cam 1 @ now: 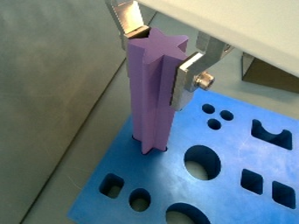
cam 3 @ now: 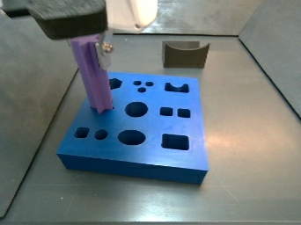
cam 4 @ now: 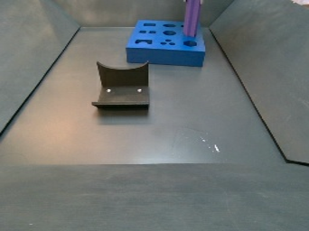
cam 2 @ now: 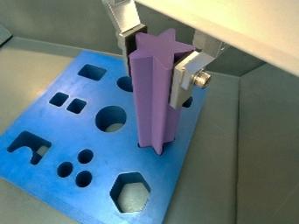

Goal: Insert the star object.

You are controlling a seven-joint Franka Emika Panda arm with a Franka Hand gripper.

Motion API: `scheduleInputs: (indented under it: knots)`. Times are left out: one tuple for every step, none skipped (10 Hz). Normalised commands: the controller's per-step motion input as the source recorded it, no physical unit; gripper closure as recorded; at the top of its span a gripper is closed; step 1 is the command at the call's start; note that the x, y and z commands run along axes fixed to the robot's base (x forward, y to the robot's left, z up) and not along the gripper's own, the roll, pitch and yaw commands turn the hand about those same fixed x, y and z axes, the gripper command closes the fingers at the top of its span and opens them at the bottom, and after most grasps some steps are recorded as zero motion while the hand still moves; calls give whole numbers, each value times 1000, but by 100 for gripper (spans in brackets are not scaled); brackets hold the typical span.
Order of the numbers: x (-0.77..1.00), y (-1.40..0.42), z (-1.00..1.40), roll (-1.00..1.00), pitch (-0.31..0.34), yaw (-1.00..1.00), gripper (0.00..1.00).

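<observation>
The star object (cam 1: 152,96) is a long purple peg with ridged sides. It stands upright between the fingers of my gripper (cam 1: 158,66), which is shut on its upper part; this shows in both wrist views (cam 2: 152,74). Its lower end meets the top of the blue holed block (cam 1: 233,140) at a hole near one edge. I cannot tell how deep it sits. In a side view the peg (cam 3: 91,75) hangs from the gripper (cam 3: 91,42) over the block's (cam 3: 129,163) left side. In a side view the peg (cam 4: 192,18) stands on the far block (cam 4: 157,56).
The dark grey fixture (cam 3: 185,54) with a curved notch stands on the grey floor behind the block, apart from it. In a side view (cam 4: 121,87) it is mid-floor. The block has several round, square and hexagonal holes. Tray walls ring the floor.
</observation>
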Motion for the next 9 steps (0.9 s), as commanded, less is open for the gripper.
scheduleInputs:
  knots:
    - [160, 0, -840, 174, -66, 371, 100]
    - [126, 0, -614, 74, -71, 703, 100]
    - [137, 17, -554, 0, -94, 786, 100]
    - [143, 17, -546, 0, -99, 777, 100]
    - [129, 29, -569, 0, -90, 777, 100]
    - [103, 31, -560, 0, -76, 797, 100]
    - [0, -109, -351, 0, -90, 194, 100]
    - [0, 23, -74, -80, -66, 0, 100]
    - [0, 0, 0, 0, 0, 0, 100]
